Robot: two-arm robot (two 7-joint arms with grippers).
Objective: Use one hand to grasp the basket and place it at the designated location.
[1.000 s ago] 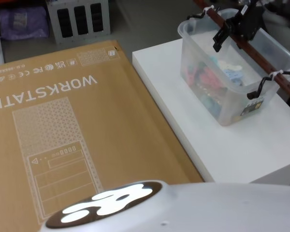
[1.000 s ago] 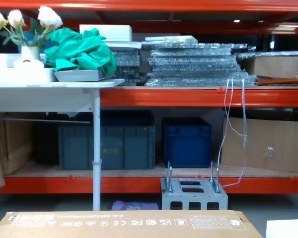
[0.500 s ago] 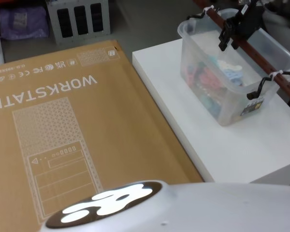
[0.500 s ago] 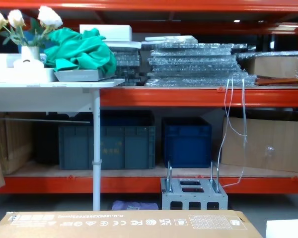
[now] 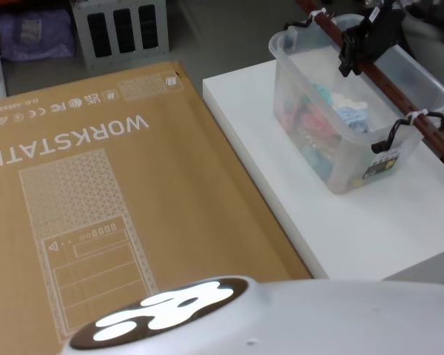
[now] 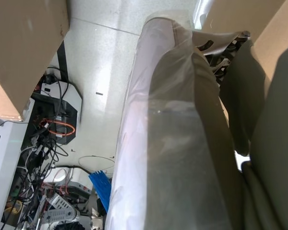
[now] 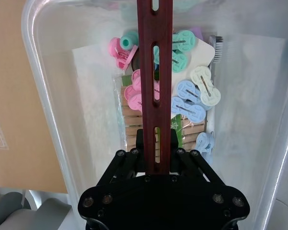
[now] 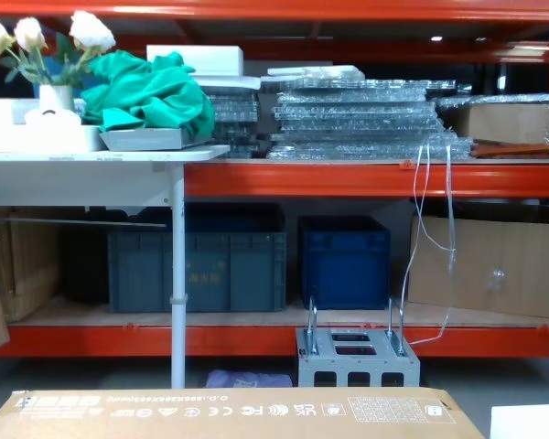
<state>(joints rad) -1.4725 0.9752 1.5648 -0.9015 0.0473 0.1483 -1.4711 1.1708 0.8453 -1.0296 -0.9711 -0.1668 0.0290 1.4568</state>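
Note:
The basket [image 5: 333, 140] is a clear plastic tub at the far right of the white table [image 5: 333, 222]. Its reddish-brown bar handle [image 5: 399, 100] is tied on with white zip ties. Pink, blue and green clothespins [image 7: 182, 96] lie inside. My right gripper [image 5: 357, 46] sits above the tub near the handle's middle and is shut on the handle [image 7: 155, 72]. In the right wrist view, this right gripper [image 7: 156, 146] clamps the bar from both sides. I cannot tell whether the tub's base touches the table. My left gripper [image 6: 220, 45] hangs parked low over the floor.
A big brown cardboard box [image 5: 96, 185] marked WORKSTATION lies flat on the left, against the white table's edge. Beyond it on the floor stands a small grey metal box [image 8: 357, 361] with two handles. Red shelving [image 8: 348, 178] with dark blue crates [image 8: 343, 261] lines the back.
The right gripper's fingers have drawn in onto the handle. The basket has shifted slightly to the left on the table. The chest view is unchanged.

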